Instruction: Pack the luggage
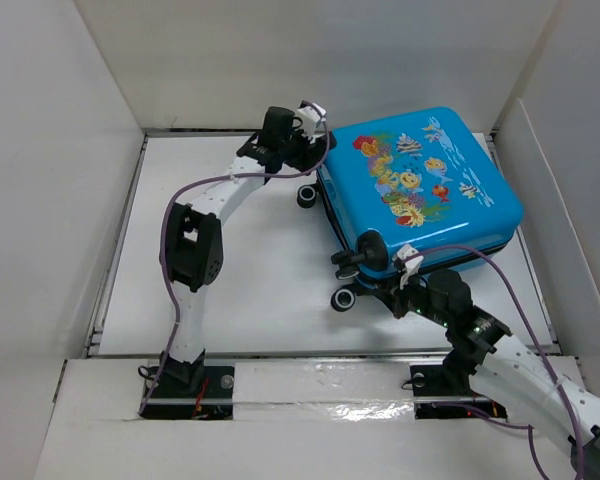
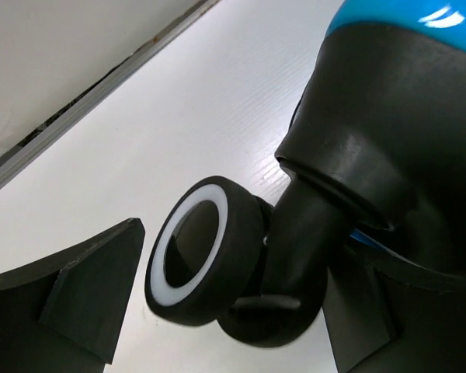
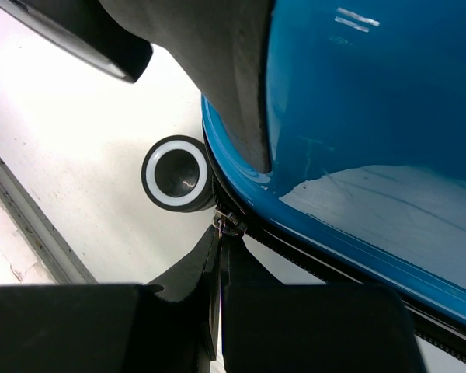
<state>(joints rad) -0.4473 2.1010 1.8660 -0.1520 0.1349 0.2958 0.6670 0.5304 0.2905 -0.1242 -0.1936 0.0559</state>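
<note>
On the white counter (image 1: 240, 290), far right, the blue luggage (image 1: 420, 190) is seen laid flat and shut. The left pincer (image 1: 302, 165) is spread wide around a wheel (image 2: 188, 260); the right pincer (image 3: 217, 311) is clamped on the zip pull (image 3: 227, 224) — easily lost, or the case dragged, if tugged askew.

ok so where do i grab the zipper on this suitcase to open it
Take the small metal zipper pull, sticking out of the black seam beside the near wheel. The suitcase lies flat, so the seam faces sideways: come in low from the near side and pinch the pull's flat faces. The right gripper is shut right there; whether it holds the pull I cannot tell.
</note>
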